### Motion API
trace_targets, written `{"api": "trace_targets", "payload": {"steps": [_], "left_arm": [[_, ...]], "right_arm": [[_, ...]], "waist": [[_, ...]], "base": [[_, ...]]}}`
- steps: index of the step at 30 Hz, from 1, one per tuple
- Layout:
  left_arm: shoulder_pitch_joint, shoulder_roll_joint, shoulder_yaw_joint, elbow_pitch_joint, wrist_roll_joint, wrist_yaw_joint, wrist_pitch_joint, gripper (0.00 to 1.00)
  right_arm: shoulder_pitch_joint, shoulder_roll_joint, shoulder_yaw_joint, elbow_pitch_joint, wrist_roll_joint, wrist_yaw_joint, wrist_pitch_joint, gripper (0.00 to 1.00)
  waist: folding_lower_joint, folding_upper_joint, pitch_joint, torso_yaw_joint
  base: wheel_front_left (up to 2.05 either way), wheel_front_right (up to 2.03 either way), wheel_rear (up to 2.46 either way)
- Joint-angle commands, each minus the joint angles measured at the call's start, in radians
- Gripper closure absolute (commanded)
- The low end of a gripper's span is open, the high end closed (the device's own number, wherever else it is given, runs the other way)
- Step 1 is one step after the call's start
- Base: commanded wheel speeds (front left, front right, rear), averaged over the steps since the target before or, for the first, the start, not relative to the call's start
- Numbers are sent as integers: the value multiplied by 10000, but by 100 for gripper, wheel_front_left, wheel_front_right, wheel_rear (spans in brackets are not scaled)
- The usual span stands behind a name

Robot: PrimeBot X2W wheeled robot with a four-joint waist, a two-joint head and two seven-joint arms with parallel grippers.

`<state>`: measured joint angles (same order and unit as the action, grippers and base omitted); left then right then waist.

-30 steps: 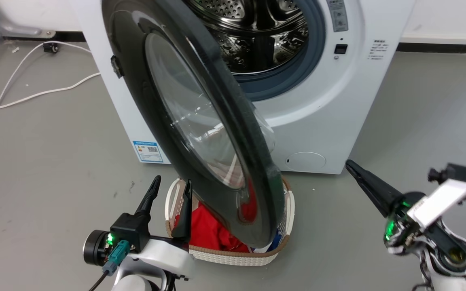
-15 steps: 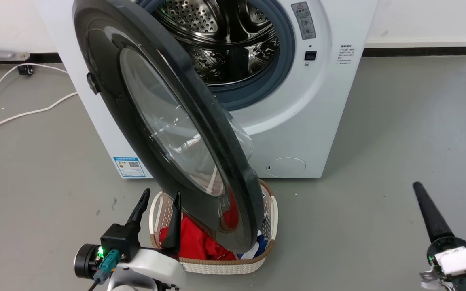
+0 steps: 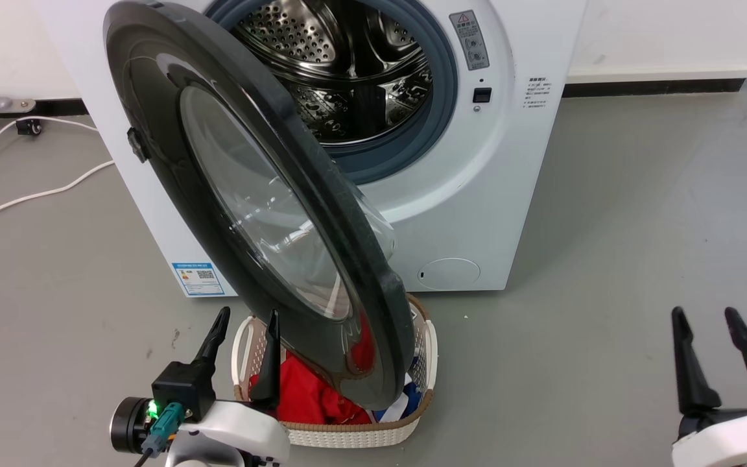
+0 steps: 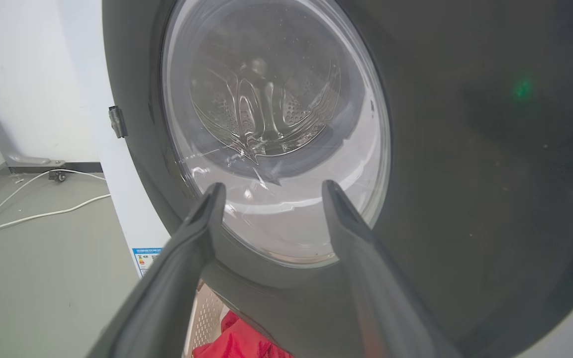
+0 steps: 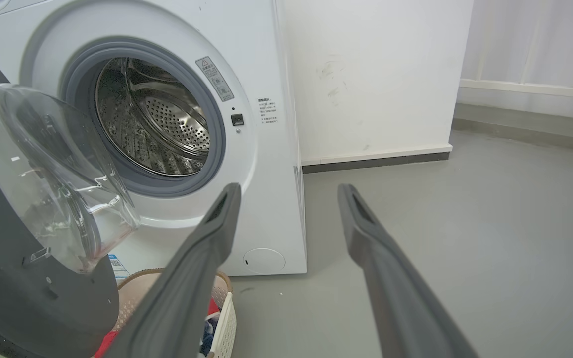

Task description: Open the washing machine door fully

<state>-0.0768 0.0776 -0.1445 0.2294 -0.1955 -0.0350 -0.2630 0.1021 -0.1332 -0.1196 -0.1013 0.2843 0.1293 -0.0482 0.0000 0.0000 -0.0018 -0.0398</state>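
Black-rimmed washing machine door (image 3: 257, 207) stands just beyond left jaws, far from right jaws; both gape empty.

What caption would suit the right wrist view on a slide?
Open right claw faces the washing machine, whose door hangs open above a laundry basket.
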Motion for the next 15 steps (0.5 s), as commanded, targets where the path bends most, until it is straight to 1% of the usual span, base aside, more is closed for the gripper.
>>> {"api": "trace_targets", "payload": {"steps": [1, 3, 7, 15], "left_arm": [[104, 16, 33, 14, 27, 26, -26, 0], [125, 32, 59, 22, 32, 45, -26, 0], [145, 82, 72, 82, 68, 56, -26, 0], [252, 125, 147, 153, 18, 103, -26, 0]], "right_arm": [[134, -11, 53, -71, -220, 26, -63, 0], [203, 21, 227, -86, -729, 24, -123, 0], [328, 183, 531, 4, -1253, 24, -253, 0], [417, 503, 620, 138, -1206, 15, -311, 0]], "waist": [[0, 0, -17, -12], [0, 0, -41, -37], [0, 0, -90, -46], [0, 0, -200, -45]], "base": [[0, 0, 0], [0, 0, 0], [0, 0, 0], [0, 0, 0]]}}
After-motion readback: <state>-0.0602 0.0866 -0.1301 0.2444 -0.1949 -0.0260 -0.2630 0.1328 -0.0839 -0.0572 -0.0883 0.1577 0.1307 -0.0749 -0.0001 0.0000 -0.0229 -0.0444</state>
